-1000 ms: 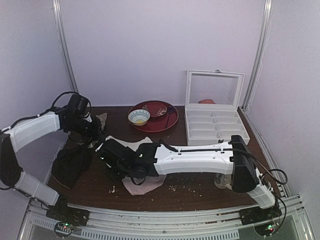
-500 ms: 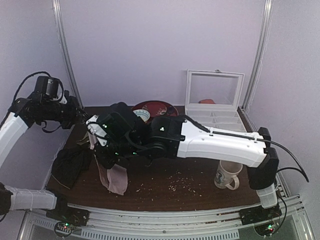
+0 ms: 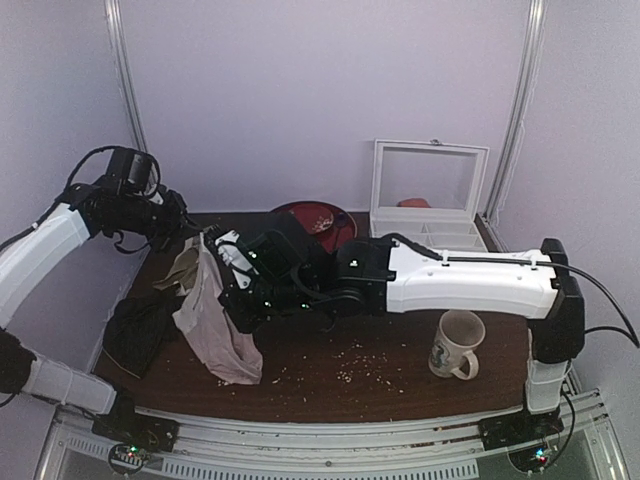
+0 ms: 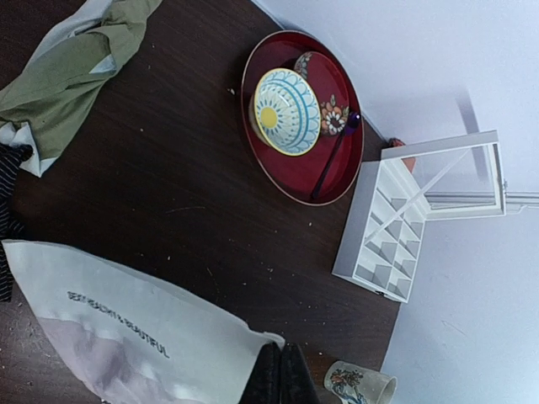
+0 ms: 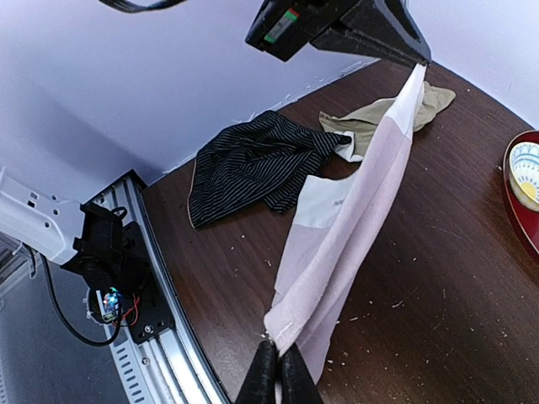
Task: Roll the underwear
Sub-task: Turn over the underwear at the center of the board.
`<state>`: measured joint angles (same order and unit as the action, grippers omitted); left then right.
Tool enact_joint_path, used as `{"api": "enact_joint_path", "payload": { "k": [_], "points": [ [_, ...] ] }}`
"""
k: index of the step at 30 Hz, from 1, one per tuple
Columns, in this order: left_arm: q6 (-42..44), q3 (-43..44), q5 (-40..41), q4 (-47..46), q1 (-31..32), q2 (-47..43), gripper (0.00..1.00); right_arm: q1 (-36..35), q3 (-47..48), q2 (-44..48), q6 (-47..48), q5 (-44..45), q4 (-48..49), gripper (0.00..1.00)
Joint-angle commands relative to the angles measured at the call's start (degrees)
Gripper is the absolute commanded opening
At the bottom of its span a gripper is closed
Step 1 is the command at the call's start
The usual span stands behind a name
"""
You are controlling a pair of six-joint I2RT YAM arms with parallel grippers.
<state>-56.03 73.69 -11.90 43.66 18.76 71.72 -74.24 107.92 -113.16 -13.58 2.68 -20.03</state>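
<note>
Looking down from above, you see the dark wooden table (image 3: 400, 390) under everything. Your right arm (image 3: 460, 285) reaches across it to the left, and your left arm (image 3: 40, 250) is raised over the table's left side.

The underwear (image 3: 215, 320) hangs in the air over the left part of the table. It is pale pink, with a whitish printed waistband, and is pulled taut between your two arms. You cannot tell whether its lowest fold touches the wood.

At the back right stands a white compartment box (image 3: 428, 147) with its clear lid up. Beside it is a round red tray (image 4: 295, 172). A black striped cloth (image 5: 253, 164) lies crumpled near the left edge, and a beige-olive cloth (image 5: 379, 118) sits just behind it. A printed mug (image 3: 455, 343) stands upright to the right, well apart from the fabric.

Your left gripper (image 4: 280, 370) is fully closed on the waistband end, high up. Your right gripper (image 5: 274, 362) is fully closed on the pink end, lower down.

A blue-patterned bowl (image 4: 286, 111) rests on the tray with a dark spoon (image 4: 330, 164) alongside. Crumbs (image 3: 350, 375) dot the wood near the front.
</note>
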Motion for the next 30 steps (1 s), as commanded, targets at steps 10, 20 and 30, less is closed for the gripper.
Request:
{"api": "enact_joint_path", "payload": {
  "k": [10,20,30],
  "points": [
    [3.9,4.7,1.6,-2.4,-0.2,-5.8,0.00,-2.5,13.4,-3.9,0.6,-2.3,-5.6,0.00],
    [6.4,7.0,5.7,5.6,-0.3,-14.7,0.00,-7.6,23.5,-9.7,-0.4,-2.9,-7.1,0.00],
    [3.4,7.2,0.9,2.8,0.0,-9.2,0.00,-7.0,9.5,-0.9,-3.7,-1.7,1.5,0.00]
  ]
}}
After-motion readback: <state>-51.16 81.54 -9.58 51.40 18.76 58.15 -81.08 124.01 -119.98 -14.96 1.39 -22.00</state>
